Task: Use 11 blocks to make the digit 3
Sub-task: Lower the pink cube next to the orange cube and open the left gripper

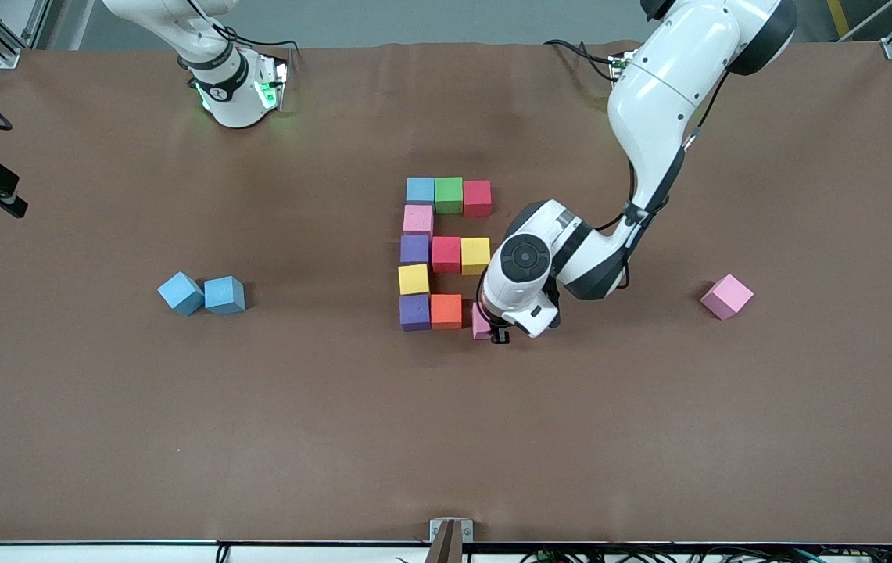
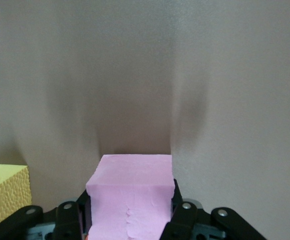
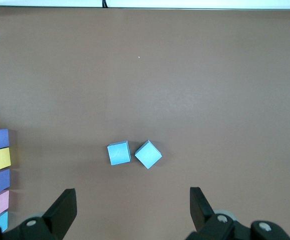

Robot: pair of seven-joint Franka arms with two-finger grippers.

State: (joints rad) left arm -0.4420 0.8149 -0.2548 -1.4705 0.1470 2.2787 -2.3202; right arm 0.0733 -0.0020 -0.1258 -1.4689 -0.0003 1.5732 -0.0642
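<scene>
Ten blocks make a figure mid-table: blue (image 1: 420,190), green (image 1: 449,195) and red (image 1: 477,198) in the row nearest the robots. Pink (image 1: 418,220), purple (image 1: 414,249), yellow (image 1: 413,279) and purple (image 1: 414,311) run down one side. Red (image 1: 446,254) and yellow (image 1: 475,256) form a middle bar. My left gripper (image 1: 494,333) (image 2: 130,205) is shut on a pink block (image 1: 481,321) (image 2: 132,182), low beside the orange block (image 1: 446,311). My right gripper (image 3: 132,210) waits open and holds nothing, high over its own end of the table.
Two loose blue blocks (image 1: 180,293) (image 1: 224,295) lie side by side toward the right arm's end; the right wrist view shows them too (image 3: 119,152) (image 3: 148,154). A loose pink block (image 1: 726,296) lies toward the left arm's end. The brown table (image 1: 258,430) is bare nearer the camera.
</scene>
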